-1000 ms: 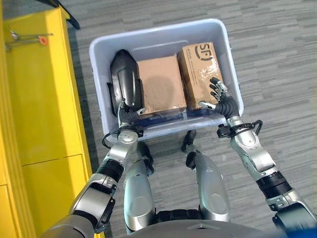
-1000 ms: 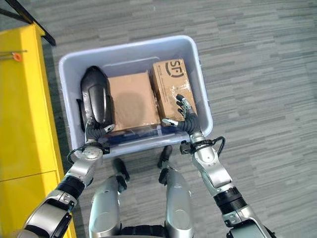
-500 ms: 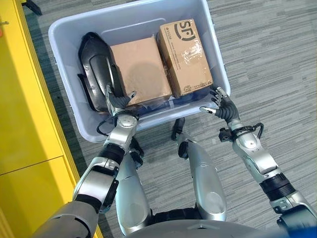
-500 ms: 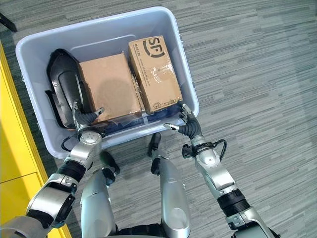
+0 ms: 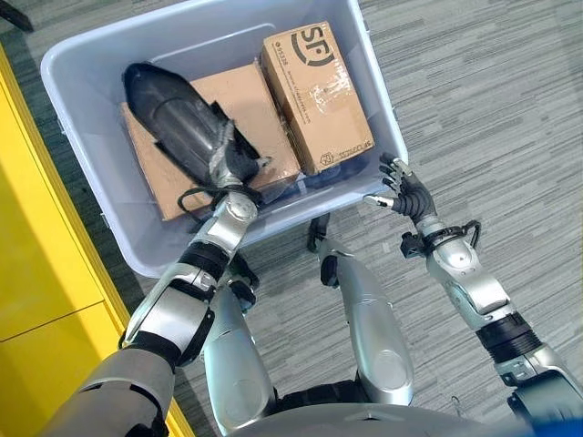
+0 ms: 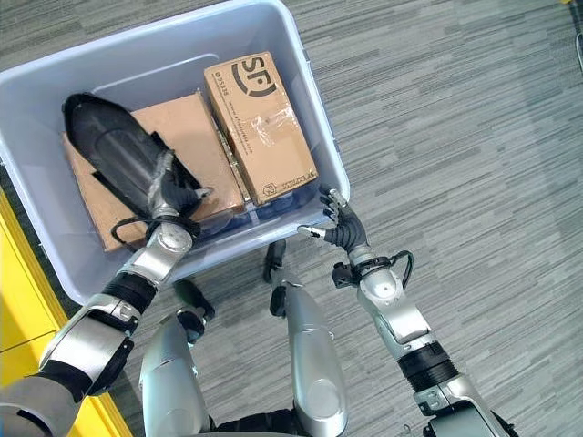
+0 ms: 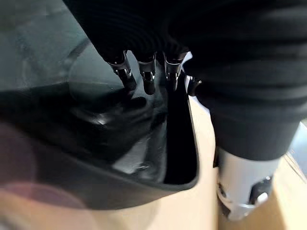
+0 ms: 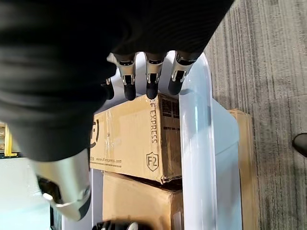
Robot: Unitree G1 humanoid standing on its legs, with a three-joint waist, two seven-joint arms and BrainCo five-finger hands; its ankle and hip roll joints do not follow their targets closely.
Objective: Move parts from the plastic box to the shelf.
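I've got a big dark logo point(image 5: 312, 45) on top of the cardboard box point(image 5: 317, 96). Smaller print point(image 8: 152, 125) runs along its side.

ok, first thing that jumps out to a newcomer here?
The big pale plastic box on the grey floor, holding two cardboard boxes side by side and a black moulded part held slantwise. The left hand grips and moves that part; the right hand hovers open by the box's near corner. A yellow shelf flanks the left.
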